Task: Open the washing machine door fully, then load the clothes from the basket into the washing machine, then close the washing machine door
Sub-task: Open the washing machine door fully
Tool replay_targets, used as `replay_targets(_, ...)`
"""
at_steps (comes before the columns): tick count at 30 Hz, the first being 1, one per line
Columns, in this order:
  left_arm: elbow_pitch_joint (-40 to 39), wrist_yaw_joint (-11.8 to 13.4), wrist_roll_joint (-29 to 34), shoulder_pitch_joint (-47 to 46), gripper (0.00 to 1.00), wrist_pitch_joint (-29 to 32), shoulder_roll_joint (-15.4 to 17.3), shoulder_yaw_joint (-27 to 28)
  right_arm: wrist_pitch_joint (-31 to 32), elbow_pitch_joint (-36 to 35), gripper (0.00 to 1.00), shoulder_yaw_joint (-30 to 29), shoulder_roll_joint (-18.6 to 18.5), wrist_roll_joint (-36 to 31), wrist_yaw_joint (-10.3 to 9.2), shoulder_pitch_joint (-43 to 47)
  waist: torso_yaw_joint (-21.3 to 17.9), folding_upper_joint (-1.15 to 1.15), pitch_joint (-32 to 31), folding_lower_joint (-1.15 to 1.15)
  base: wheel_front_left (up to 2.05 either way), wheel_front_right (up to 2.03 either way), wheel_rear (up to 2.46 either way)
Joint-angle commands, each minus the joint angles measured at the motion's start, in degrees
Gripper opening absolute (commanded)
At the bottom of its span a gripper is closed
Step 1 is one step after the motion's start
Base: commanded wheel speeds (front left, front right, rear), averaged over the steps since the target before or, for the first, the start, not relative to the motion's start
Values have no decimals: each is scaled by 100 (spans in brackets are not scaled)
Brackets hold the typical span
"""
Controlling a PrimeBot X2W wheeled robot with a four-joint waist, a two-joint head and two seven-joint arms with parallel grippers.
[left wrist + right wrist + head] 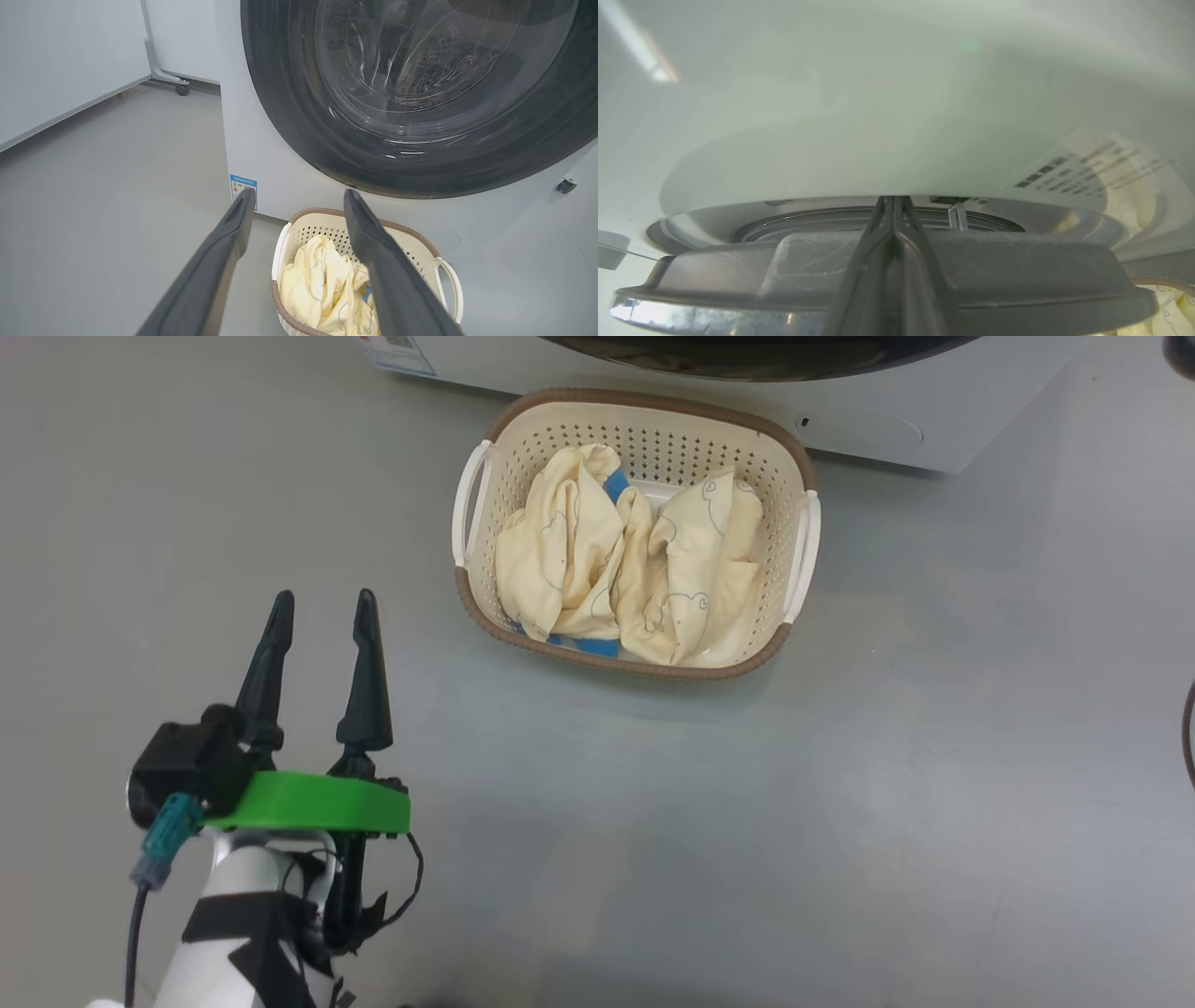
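Observation:
The cream basket (653,399) stands on the floor just in front of the white washing machine (868,429). The pale yellow clothes (597,560) lie in it with a blue cloth piece (614,483). My left gripper (324,597) hangs open and empty, left of the basket and nearer to me. From the left wrist, the left gripper (299,192) points at the washing machine door (289,116), with the basket (322,224) below it. My right gripper (894,198) is shut, its tips in the slit between the door's dark edge (1017,270) and the machine's white front (878,116).
Grey floor lies all around the basket. A white panel on a castor (181,87) stands left of the machine, and another castor (566,184) sits at its right. A blue sticker (243,185) marks the machine's lower front corner.

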Motion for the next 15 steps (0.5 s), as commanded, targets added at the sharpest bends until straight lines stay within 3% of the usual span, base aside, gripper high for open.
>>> replay_targets(1,-166,3,-74,-74,100,-63,96,155,81,-131,0,57,115,-58,-15,-295,10,0,10,0,0,0,0)
replay_targets(15,-219,3,31,-7,100,-63,95,200,1124,-498,0,15,268,281,-15,322,-154,0,-293,0,0,0,0)
